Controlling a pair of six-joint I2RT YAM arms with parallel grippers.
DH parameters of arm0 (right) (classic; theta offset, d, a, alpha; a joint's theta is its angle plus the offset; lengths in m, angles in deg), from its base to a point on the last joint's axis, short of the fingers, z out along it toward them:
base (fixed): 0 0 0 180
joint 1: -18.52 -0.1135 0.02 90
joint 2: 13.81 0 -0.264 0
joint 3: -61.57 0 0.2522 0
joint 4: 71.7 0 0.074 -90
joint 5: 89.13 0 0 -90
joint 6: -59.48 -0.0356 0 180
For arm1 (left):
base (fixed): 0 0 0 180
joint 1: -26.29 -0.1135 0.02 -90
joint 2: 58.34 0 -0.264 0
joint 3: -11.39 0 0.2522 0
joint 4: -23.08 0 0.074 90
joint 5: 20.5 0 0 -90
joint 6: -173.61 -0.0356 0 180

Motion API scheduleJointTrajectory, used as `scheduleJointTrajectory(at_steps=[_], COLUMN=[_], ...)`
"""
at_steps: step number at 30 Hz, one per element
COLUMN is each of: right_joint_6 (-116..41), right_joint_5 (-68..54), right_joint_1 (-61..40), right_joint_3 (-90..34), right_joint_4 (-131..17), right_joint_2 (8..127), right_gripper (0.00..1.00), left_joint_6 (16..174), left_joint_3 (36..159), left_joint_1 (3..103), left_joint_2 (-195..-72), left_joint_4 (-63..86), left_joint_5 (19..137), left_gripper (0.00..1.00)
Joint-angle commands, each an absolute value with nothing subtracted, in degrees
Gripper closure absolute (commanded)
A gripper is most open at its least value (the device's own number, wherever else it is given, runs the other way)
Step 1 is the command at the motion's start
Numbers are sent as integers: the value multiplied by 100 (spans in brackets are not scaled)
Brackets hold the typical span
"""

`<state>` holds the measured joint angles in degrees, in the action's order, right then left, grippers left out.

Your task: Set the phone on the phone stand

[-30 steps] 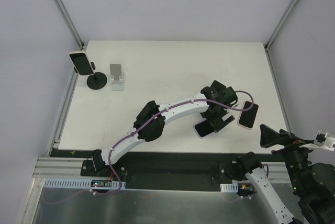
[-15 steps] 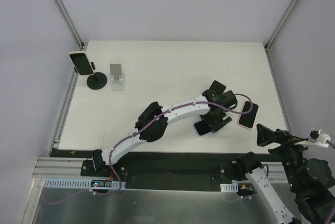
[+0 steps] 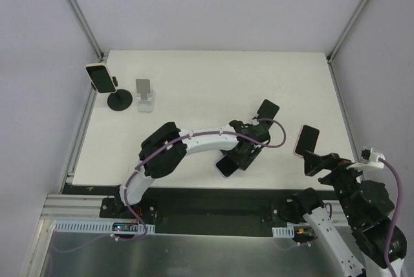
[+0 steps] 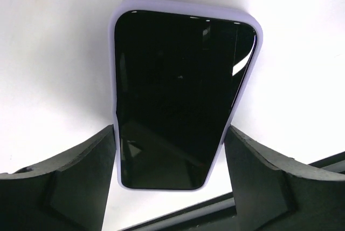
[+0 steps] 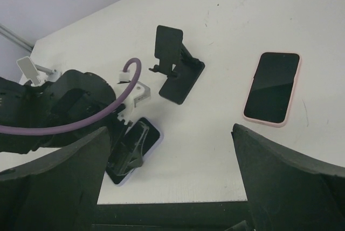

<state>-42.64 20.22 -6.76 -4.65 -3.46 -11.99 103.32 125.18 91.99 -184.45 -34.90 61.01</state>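
Observation:
A phone in a lavender case (image 3: 226,166) lies screen up near the table's front edge. My left gripper (image 3: 233,159) is shut on its long sides; the left wrist view shows the phone (image 4: 183,96) between both fingers (image 4: 81,171). The right wrist view shows the phone (image 5: 151,134) too. A black folding phone stand (image 3: 266,110) stands just behind the left gripper, empty, and also shows in the right wrist view (image 5: 171,63). My right gripper (image 3: 315,161) is open and empty, hovering over the front right edge.
A pink-cased phone (image 3: 307,141) lies screen up at the right, close to the right gripper, also in the right wrist view (image 5: 272,88). At the far left, a phone sits on a black round-base stand (image 3: 103,81), beside a small silver stand (image 3: 145,94).
My left gripper has moved left and toward the front edge, and the lavender phone has moved with it, uncovering the black stand. My right gripper has moved slightly left.

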Motion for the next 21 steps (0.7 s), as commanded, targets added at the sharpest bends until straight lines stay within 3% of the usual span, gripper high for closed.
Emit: scheduleJointTrajectory(at_steps=[1, 4, 5, 9, 21], right_joint_6=[-4327, -4362, -4379, -4388, -4107], right_joint_5=[1652, 1529, 1467, 1397, 1783], right_joint_1=[-732, -732, -732, -732, -732], right_joint_3=[-255, -132, -106, -53, -308], right_joint_4=[-766, -854, -881, -890, -582], right_joint_2=[-881, -792, -810, -801, -889], right_gripper=[4, 4, 4, 4, 4], left_joint_6=[11287, 11481, 11473, 11219, 9831], left_joint_3=[11273, 10796, 10742, 10881, 11498], left_joint_1=[9186, 9142, 9133, 9098, 8703], left_joint_2=[-17525, -17164, -17120, -17198, -17673], left_joint_4=[-4008, -3884, -3858, -3788, -3831], left_joint_5=[5183, 5236, 5366, 5770, 6941], left_gripper=[49, 34, 22, 4, 1])
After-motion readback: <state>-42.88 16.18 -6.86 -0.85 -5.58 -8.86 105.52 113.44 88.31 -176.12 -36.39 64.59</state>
